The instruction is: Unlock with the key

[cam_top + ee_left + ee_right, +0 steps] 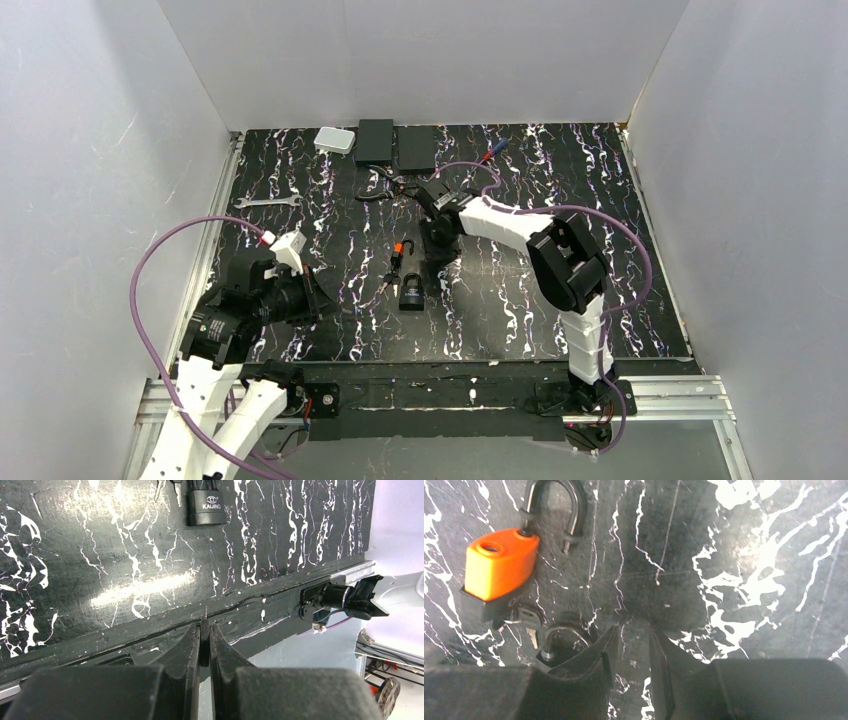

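The left gripper is clamped on a thin blade (near edge); the right gripper is held parted.

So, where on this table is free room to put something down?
Free: the near strip of the table between the black padlock and the front edge, and the far right corner beyond the screwdriver. Crowded: the middle, where the orange padlock, keys, black padlock and right gripper sit close together; also the far edge with the black boxes.

Black white-veined marble-pattern tabletop, plain white walls on three sides, aluminium rail along near edge
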`<action>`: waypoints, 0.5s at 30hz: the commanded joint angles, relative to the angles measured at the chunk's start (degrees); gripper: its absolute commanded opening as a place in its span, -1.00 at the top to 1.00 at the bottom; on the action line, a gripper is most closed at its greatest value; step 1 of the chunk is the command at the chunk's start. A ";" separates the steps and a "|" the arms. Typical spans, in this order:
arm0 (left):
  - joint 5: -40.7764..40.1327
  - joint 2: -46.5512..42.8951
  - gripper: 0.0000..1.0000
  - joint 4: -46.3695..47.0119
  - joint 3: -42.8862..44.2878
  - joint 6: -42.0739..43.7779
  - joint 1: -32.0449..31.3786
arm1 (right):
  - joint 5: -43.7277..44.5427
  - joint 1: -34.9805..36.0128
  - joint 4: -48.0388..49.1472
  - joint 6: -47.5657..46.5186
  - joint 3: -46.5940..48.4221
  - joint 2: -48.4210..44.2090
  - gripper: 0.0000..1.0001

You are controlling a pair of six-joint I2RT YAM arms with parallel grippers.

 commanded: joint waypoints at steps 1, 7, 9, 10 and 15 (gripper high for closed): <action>-1.45 0.01 1.00 -2.09 1.37 1.43 -0.17 | 1.09 0.03 -6.12 1.61 1.65 -3.79 0.07; -4.93 -0.92 1.00 -1.99 -1.16 1.17 -0.15 | -0.16 0.93 -5.26 10.58 -5.07 -12.07 -0.75; -5.88 -1.42 1.00 -1.77 -2.20 0.94 -0.16 | -0.28 1.91 -5.79 13.45 -5.69 -13.15 -0.86; -6.22 -1.81 1.00 -1.57 -2.86 0.85 -0.14 | -0.10 2.64 -6.25 14.58 -5.66 -13.35 -0.93; -6.69 -3.27 1.00 -0.41 -4.47 0.26 -0.16 | 1.09 5.55 -9.88 16.44 -2.97 -11.33 -0.97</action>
